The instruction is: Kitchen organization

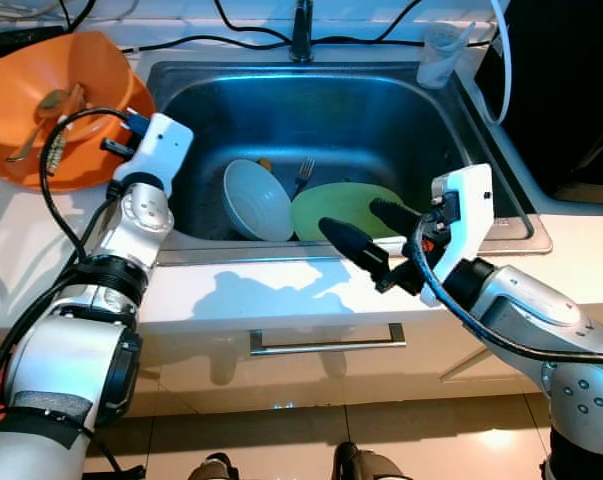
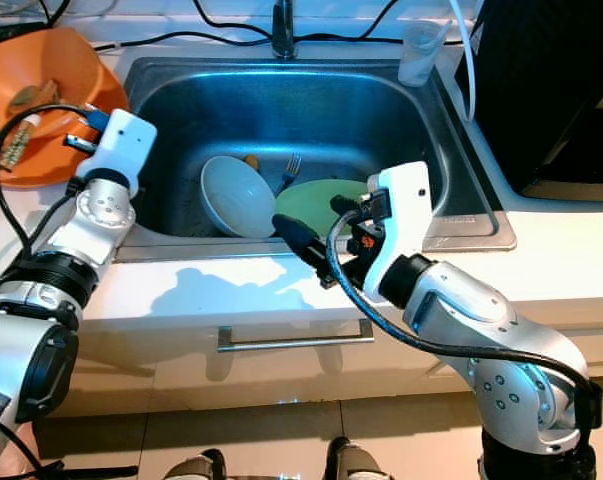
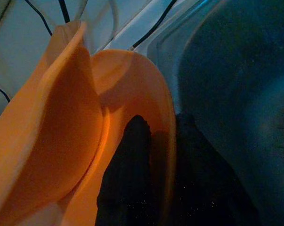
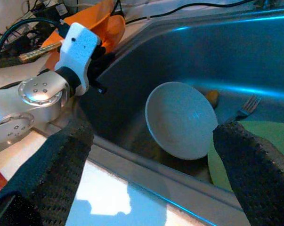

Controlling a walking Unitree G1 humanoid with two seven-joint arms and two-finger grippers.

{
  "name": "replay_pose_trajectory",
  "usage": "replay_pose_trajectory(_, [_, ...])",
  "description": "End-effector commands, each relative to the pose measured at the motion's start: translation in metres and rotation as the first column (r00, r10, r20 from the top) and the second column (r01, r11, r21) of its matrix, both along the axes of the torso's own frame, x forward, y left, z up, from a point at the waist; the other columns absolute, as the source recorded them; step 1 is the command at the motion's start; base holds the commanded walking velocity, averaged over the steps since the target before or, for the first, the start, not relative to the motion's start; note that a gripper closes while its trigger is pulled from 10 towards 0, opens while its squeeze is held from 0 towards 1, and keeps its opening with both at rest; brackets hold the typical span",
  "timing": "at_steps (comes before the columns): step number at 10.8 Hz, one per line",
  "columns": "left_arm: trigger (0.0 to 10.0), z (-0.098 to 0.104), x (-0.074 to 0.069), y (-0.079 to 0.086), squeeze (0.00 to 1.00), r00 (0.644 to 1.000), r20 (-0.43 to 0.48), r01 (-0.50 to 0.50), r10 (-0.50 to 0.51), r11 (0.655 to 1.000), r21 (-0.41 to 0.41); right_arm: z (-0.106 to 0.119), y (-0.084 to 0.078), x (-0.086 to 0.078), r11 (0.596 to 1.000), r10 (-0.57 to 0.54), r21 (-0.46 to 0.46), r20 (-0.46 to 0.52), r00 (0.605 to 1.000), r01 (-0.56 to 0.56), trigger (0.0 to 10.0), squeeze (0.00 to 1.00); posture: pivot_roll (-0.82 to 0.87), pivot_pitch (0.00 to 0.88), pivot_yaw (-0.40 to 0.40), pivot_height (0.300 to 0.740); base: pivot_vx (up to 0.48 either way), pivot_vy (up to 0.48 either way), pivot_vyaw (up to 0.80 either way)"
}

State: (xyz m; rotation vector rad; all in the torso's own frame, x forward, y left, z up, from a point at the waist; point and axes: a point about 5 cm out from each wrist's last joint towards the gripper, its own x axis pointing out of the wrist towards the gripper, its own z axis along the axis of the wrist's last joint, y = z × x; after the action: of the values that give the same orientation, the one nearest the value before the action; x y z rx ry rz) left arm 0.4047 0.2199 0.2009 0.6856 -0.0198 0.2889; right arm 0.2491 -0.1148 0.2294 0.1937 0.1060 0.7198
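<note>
right claw (image 1: 366,235) open over sink (image 1: 451,130) front edge, w/ bowl (image 1: 256,200) & plate (image 1: 326,208) below.

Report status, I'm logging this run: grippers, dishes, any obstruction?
Left gripper jaws around orange bowl rim. Right gripper open over sink front edge. Pale bowl, green plate, fork inside.

A stainless steel sink (image 1: 461,150) is set into the white counter (image 1: 261,290). In it, a pale round bowl (image 1: 257,200) leans on its side at the left, a flat green plate (image 1: 343,210) just to its right (the two look to be touching), and a metal fork (image 1: 303,176) behind them. An orange plastic basin (image 1: 41,110) sits on the counter left of the sink. A drawer handle (image 1: 326,342) runs below the counter's front edge.
</note>
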Motion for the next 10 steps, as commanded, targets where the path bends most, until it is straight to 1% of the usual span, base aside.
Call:
replay_pose_trajectory(1, [10.0,-0.027,-0.012,0.026,0.0,0.989,-0.101,-0.107,0.104,0.994,-0.027,0.001,0.001,0.0,1.0,0.006,-0.002,0.012,1.0,-0.006,10.0,0.0,-0.06,0.201,-0.031,0.74,0.0,0.0,0.0])
replay_pose_trajectory(4, [10.0,-0.027,-0.015,0.035,0.0,0.987,-0.105,-0.123,0.12,0.992,-0.026,0.0,0.001,0.0,1.0,0.007,-0.001,0.013,1.0,-0.007,10.0,0.0,-0.06,0.194,-0.023,0.74,0.0,0.0,0.0])
replay_pose_trajectory(6, [10.0,-0.036,-0.02,0.039,0.0,0.984,-0.135,-0.117,0.113,0.993,-0.024,-0.001,0.002,0.0,1.0,0.009,0.0,0.014,1.0,-0.009,10.0,0.0,-0.05,0.191,-0.02,0.74,0.0,0.0,0.0])
replay_pose_trajectory(10, [10.0,-0.041,-0.028,0.049,0.0,0.984,-0.133,-0.128,0.122,0.991,-0.036,-0.002,0.002,0.001,1.0,0.017,-0.001,0.013,1.0,-0.017,10.0,0.0,-0.03,0.191,-0.023,0.74,0.0,0.0,0.0])
